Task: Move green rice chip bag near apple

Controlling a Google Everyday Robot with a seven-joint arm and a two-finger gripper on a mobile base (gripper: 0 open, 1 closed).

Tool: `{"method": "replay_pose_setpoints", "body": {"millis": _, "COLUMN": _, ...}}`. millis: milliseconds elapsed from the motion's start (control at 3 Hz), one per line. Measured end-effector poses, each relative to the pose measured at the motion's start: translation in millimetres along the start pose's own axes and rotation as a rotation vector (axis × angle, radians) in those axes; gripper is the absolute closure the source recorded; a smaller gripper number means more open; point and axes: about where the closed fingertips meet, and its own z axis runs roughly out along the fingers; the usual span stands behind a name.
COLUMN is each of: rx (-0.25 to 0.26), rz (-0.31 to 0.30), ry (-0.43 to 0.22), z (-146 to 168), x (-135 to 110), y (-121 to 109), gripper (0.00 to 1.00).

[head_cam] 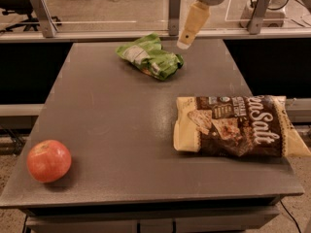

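Observation:
The green rice chip bag [151, 58] lies crumpled at the far middle of the grey table [112, 130], its white label patch facing up. The red-orange apple [48, 160] sits at the near left corner, far from the bag. My gripper [184, 43] hangs from the top of the view, its cream-coloured finger pointing down just right of and behind the bag, above the table and apart from the bag. It holds nothing that I can see.
A larger brown and cream "Sea Salt" chip bag [238, 126] lies at the right side, overhanging the right edge. A rail with metal posts [174, 11] runs behind the table. A white machine base [265, 13] stands at the far right.

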Motion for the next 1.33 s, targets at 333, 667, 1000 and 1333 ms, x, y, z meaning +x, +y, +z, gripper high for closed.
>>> {"method": "replay_pose_setpoints", "body": {"millis": 333, "rx": -0.027, "rz": 0.047, "ry": 0.032, "z": 31, "x": 17, "y": -1, "gripper": 0.00}}
{"method": "replay_pose_setpoints", "body": {"millis": 667, "rx": -0.045, "rz": 0.050, "ry": 0.029, "z": 69, "x": 23, "y": 7, "gripper": 0.00}}
{"method": "replay_pose_setpoints", "body": {"millis": 1000, "rx": -0.066, "rz": 0.060, "ry": -0.007, "z": 102, "x": 23, "y": 18, "gripper": 0.00}}
{"method": "replay_pose_setpoints", "body": {"millis": 1333, "rx": -0.092, "rz": 0.034, "ry": -0.054, "z": 128, "x": 10, "y": 29, "gripper": 0.00}}
